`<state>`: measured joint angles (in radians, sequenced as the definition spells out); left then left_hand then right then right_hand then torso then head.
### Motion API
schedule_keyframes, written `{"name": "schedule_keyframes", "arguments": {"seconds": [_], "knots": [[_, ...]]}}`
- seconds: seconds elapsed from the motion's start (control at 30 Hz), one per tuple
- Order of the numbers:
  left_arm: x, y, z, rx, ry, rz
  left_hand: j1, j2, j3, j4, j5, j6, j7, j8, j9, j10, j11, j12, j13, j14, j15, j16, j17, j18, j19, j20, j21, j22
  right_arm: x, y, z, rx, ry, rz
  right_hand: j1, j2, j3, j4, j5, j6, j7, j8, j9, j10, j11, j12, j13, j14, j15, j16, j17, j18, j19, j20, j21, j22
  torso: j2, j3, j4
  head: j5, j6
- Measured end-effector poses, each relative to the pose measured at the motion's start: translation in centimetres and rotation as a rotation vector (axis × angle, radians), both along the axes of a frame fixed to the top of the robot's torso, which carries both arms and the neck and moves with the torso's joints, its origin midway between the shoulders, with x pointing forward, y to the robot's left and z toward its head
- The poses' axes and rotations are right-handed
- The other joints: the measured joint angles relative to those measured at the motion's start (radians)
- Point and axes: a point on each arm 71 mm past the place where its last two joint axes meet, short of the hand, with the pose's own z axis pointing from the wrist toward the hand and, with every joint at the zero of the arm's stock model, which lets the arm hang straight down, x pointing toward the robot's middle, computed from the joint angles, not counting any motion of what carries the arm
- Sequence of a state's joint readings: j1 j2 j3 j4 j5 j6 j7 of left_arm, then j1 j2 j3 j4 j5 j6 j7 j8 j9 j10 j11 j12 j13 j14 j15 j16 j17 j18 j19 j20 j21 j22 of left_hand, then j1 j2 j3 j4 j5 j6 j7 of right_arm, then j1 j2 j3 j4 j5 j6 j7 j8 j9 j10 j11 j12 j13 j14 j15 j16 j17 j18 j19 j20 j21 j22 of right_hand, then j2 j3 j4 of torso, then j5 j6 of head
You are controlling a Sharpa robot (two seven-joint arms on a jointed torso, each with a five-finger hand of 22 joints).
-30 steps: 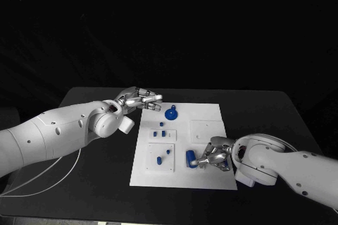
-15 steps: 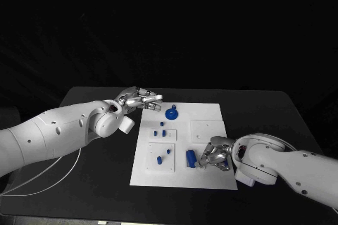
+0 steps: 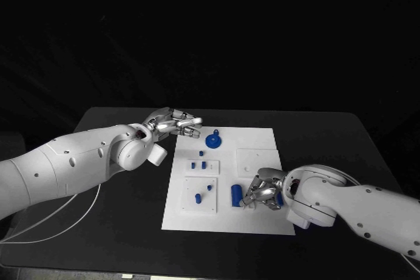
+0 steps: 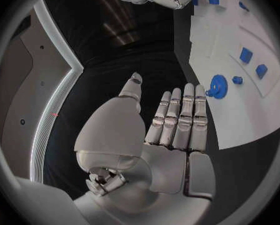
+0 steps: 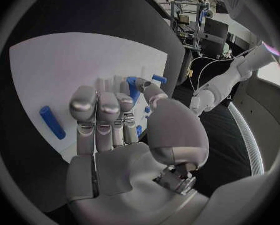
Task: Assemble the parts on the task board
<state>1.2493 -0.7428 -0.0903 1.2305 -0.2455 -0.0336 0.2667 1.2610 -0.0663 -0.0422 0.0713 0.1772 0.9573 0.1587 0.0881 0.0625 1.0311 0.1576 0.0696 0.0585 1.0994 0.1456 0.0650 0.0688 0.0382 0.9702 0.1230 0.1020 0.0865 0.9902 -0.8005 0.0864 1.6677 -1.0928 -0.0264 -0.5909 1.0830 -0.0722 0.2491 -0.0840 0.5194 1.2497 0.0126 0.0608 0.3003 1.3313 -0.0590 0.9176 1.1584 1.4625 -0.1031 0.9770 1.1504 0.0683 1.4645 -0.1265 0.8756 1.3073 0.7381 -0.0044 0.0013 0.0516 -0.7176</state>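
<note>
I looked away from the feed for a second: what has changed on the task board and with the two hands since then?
The right hand has shifted slightly toward the board's middle, closing on the blue cylinder lying on the task board; whether it touches the cylinder I cannot tell. The left hand stayed at the board's far left corner, holding nothing. The round blue part and the small blue pieces have not moved.

Right hand (image 3: 263, 192) beside blue cylinder (image 3: 236, 195)

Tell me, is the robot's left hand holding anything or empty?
Empty. The left hand hovers with its fingers straight, nothing between them, beside the task board.
</note>
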Motion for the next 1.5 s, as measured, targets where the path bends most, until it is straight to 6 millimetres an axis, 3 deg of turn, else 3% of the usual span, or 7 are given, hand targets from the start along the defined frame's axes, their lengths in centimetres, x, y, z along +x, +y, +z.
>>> {"name": "schedule_keyframes", "arguments": {"seconds": [0.6,0.8,1.17,1.27,1.33,1.4,1.5], "knots": [[0.1,0.3,-0.3,0.010,0.016,0.000,0.002,0.009,-0.005,-0.016,0.000,0.000,0.000,0.000,0.000,-0.004,0.004,0.000,0.000,-0.001,-0.001,0.000,0.000,0.000,0.000,0.000,0.000,-0.001,0.0,0.0,-1.1,-0.033,0.045,-0.005,0.002,-0.012,-0.008,-0.022,0.019,0.005,0.000,0.003,0.002,0.000,0.000,0.000,0.002,0.000,0.000,0.000,-0.003,0.000,0.000,0.000,-0.004,0.001,0.000,-0.0003,-0.0011,-0.009,-0.002],[0.1,0.4,-0.3,0.011,0.016,0.002,0.010,0.017,-0.003,-0.025,0.000,0.000,0.000,0.000,0.000,-0.004,0.004,0.000,0.000,-0.001,-0.001,0.000,0.000,0.000,0.000,0.000,0.000,-0.001,0.0,0.0,-1.2,-0.033,0.048,-0.008,-0.006,-0.020,-0.053,-0.003,0.028,0.009,-0.001,0.007,-0.004,0.000,0.000,0.000,0.004,0.000,0.000,0.000,-0.003,0.000,0.000,0.000,-0.004,0.001,0.000,0.0008,-0.0009,-0.009,-0.003],[0.1,0.4,-0.3,0.010,0.015,0.003,0.011,0.018,-0.006,-0.034,0.000,0.004,0.004,0.000,0.000,-0.004,0.004,0.000,0.000,-0.001,-0.001,0.000,0.000,0.000,0.000,0.000,0.000,-0.001,0.0,-0.1,-1.2,-0.033,0.049,-0.012,0.005,-0.031,-0.075,0.018,0.028,0.011,-0.004,0.007,-0.014,0.000,0.000,0.004,0.008,0.000,0.000,-0.002,-0.002,0.000,0.000,0.000,-0.004,0.000,0.000,0.0008,-0.0007,-0.007,-0.004],[0.1,0.5,-0.3,0.011,0.015,0.003,0.011,0.018,-0.006,-0.034,0.000,0.004,0.004,0.000,0.000,-0.004,0.004,0.000,0.000,-0.001,-0.001,0.000,0.000,0.000,0.000,0.000,0.000,-0.001,-0.2,-0.3,-1.2,-0.032,0.048,-0.011,0.006,-0.037,-0.130,0.032,0.039,0.010,-0.003,0.007,-0.016,0.000,0.000,0.002,0.007,0.000,0.000,-0.005,-0.002,0.000,0.000,0.000,-0.010,0.000,0.000,0.0008,-0.0004,-0.007,-0.004],[0.1,0.5,-0.3,0.011,0.015,0.003,0.011,0.018,-0.006,-0.034,0.000,0.004,0.004,0.000,0.000,-0.004,0.004,0.000,0.000,-0.001,-0.001,0.000,0.000,0.000,0.000,0.000,0.000,-0.001,-0.3,-0.4,-1.1,-0.029,0.046,-0.008,0.008,-0.035,-0.182,0.043,0.039,-0.001,0.007,0.007,-0.016,-0.004,0.004,-0.001,0.005,0.000,0.000,-0.005,-0.002,0.000,0.000,0.000,-0.010,0.000,0.000,0.0008,-0.0004,-0.007,-0.003],[0.1,0.5,-0.3,0.011,0.015,0.004,0.011,0.018,-0.006,-0.034,0.000,0.004,0.004,0.000,0.000,-0.004,0.004,0.000,0.000,-0.001,-0.001,0.000,0.000,0.000,0.000,0.000,0.000,-0.001,-0.5,-0.7,-0.9,-0.025,0.043,-0.005,0.033,-0.016,-0.259,0.057,0.026,-0.026,0.021,0.011,-0.025,-0.007,0.007,0.015,0.012,0.000,0.000,-0.005,0.002,0.000,0.000,0.000,-0.010,0.000,0.000,0.0009,-0.0006,-0.007,-0.002],[0.1,0.5,-0.3,0.012,0.015,0.005,0.011,0.018,-0.003,-0.036,0.000,0.004,0.004,0.000,0.000,-0.004,0.004,0.000,0.000,-0.001,-0.001,0.000,0.000,0.000,0.000,0.000,0.000,-0.002,-0.7,-1.2,-0.6,-0.016,0.038,-0.005,0.065,-0.002,-0.323,0.078,-0.001,-0.049,0.034,0.004,-0.048,-0.004,0.011,0.032,0.020,0.000,0.000,-0.003,0.007,0.000,0.000,0.000,-0.009,0.000,0.000,0.0010,-0.0012,-0.009,0.001]]}}
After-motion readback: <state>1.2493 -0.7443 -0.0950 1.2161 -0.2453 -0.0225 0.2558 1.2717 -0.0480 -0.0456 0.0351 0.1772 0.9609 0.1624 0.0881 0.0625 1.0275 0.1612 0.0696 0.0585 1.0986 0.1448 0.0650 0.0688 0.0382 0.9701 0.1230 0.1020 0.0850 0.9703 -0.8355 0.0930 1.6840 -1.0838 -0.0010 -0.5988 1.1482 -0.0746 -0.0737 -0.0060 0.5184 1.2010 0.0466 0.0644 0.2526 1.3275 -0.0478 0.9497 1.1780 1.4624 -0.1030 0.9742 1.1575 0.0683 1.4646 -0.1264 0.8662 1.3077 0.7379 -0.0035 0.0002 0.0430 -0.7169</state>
